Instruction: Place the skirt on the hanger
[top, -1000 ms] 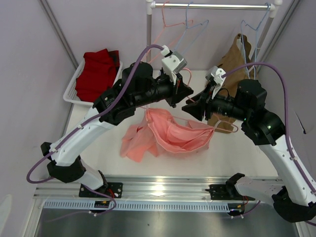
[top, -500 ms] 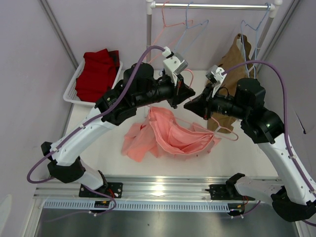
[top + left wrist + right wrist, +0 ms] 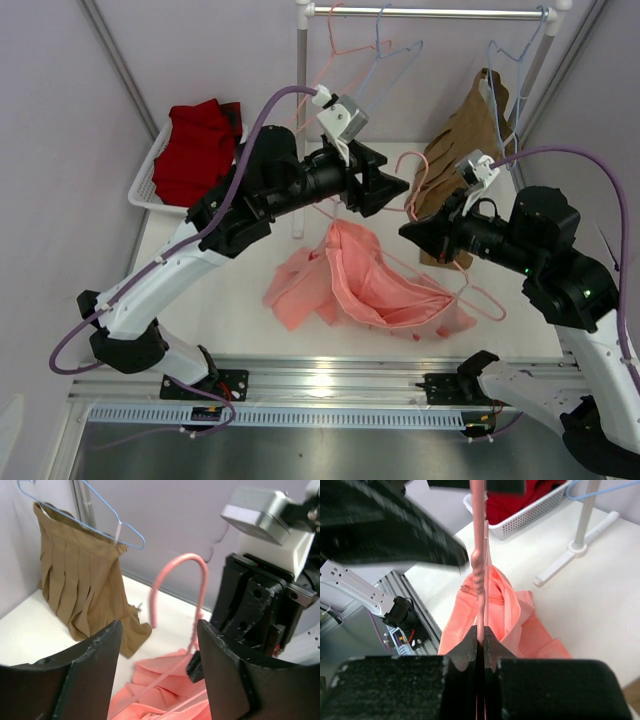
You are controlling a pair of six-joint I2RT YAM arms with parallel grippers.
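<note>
R claw (image 3: 409, 232) clamps hanger (image 3: 478, 575) | L claw (image 3: 399, 185) open (raised over skirt (image 3: 385, 290))

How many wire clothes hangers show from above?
4: pink rail hanger, light-blue hanger beside it, second light-blue hanger holding the brown garment, salmon-pink hanger in the right gripper. More may overlap.
</note>
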